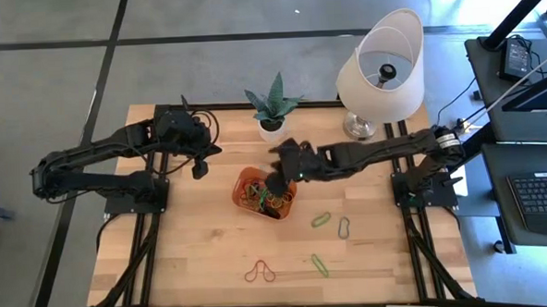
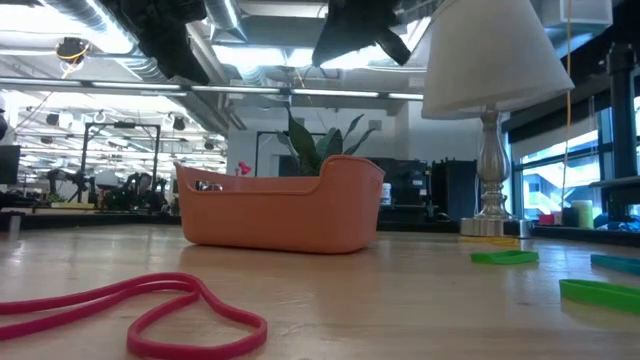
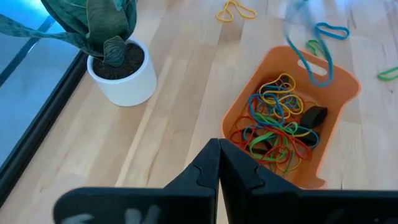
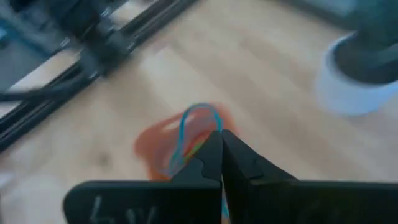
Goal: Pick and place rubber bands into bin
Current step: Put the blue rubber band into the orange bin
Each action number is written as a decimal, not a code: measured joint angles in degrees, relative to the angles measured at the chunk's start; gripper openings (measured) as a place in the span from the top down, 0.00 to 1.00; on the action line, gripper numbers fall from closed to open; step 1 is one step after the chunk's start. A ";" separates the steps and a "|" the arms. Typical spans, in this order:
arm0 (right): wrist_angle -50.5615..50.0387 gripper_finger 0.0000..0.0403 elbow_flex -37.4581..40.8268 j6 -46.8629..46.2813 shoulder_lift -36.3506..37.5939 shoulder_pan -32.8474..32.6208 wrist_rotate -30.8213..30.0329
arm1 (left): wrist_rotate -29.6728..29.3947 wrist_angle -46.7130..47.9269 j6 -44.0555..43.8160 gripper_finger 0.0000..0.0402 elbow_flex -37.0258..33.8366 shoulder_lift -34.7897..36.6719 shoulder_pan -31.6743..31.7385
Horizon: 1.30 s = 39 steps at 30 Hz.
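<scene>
The orange bin (image 1: pixel 254 208) stands at the table's middle with several coloured rubber bands (image 3: pixel 277 124) heaped inside. My right gripper (image 1: pixel 278 178) hovers over the bin's far right part, shut on a blue rubber band (image 4: pixel 189 127); in the left wrist view that band shows as a blurred blue loop (image 3: pixel 309 53) above the bin's far end. Loose bands lie flat on the wood: green ones (image 1: pixel 321 219) (image 1: pixel 344 227) (image 1: pixel 319 264) and a red one (image 1: pixel 258 272). My left gripper (image 1: pixel 200 168) waits shut and empty, left of the bin. My right gripper pinches the blue rubber band between its two fingertips, at one end of the loop (image 4: pixel 216 127). The fingers slant down from the table's right side. The band hangs slack from the tips, lifted clear above the bin (image 4: pixel 168 146).
A white plant pot (image 1: pixel 271 128) stands just behind the bin, and a lamp with a white shade (image 1: pixel 381 70) at the far right. Bare wood lies left of the bin and along the near edge around the loose bands.
</scene>
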<state>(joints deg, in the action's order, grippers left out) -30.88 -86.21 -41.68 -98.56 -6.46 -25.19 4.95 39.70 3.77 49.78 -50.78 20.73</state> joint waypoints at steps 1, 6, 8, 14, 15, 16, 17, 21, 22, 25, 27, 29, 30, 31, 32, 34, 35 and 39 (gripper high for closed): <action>-0.17 1.00 0.05 -0.32 -0.23 -0.43 1.38 | 0.00 0.00 -0.02 0.99 0.00 0.00 0.00; -0.45 1.00 1.72 -4.39 -1.64 -2.04 5.56 | 0.00 0.00 0.01 0.99 0.00 0.00 0.00; -0.18 1.00 2.32 -5.90 -3.02 -2.41 6.92 | 0.00 -0.02 0.00 0.99 0.00 0.00 0.02; -0.43 1.00 3.13 -9.09 -9.33 -2.53 13.45 | 0.00 -0.05 0.02 0.99 0.00 0.00 0.02; -0.40 1.00 3.15 -9.17 -10.44 -2.51 14.31 | 0.00 -0.04 0.02 0.99 0.00 0.00 0.02; 0.19 1.00 3.15 -9.39 -11.30 -2.35 15.36 | 0.00 -0.04 0.02 0.99 0.00 0.00 0.02; -0.01 1.00 3.15 -9.94 -12.04 -2.26 15.97 | 0.00 -0.04 0.00 0.99 0.00 0.00 0.02; -1.70 1.00 3.15 -10.68 -13.74 -1.87 16.30 | 0.02 0.21 -0.06 0.99 0.00 0.00 0.02; -2.63 1.00 3.15 -10.45 -13.79 -1.61 16.32 | 0.02 0.22 -0.26 0.99 0.00 0.00 0.02; -5.65 1.00 3.12 -8.89 -13.80 -0.59 16.26 | 0.02 0.49 -0.46 0.99 0.00 0.00 0.02; -8.53 1.00 3.12 -7.49 -13.80 0.46 16.26 | 0.02 0.48 -0.48 0.99 0.00 0.00 0.02; -10.33 1.00 3.12 -6.31 -13.80 1.52 16.24 | 0.02 0.48 -0.48 0.99 0.00 0.00 0.01; -10.93 1.00 3.12 -5.68 -13.80 2.11 16.24 | 0.02 0.48 -0.48 0.99 0.00 0.00 0.02; -11.28 1.00 3.12 -4.75 -13.80 2.62 16.19 | 0.02 0.48 -0.48 0.99 0.00 0.00 0.02; -11.34 1.00 3.12 -4.10 -13.80 3.09 15.77 | 0.02 0.48 -0.48 0.99 0.00 0.00 0.00; -11.11 1.00 3.12 -1.87 -13.78 3.99 14.03 | 0.02 0.48 -0.46 0.99 0.00 0.00 0.01; -10.99 1.00 3.12 -0.73 -13.78 4.45 13.20 | 0.02 0.47 -0.46 0.99 0.00 0.00 0.02; -11.01 1.00 3.12 3.28 -13.78 6.63 12.80 | 0.02 0.46 -0.46 0.99 0.00 0.00 0.02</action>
<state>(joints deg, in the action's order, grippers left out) -41.89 -83.09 -38.40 -112.33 0.17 -12.38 4.97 40.16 3.31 49.78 -50.78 20.75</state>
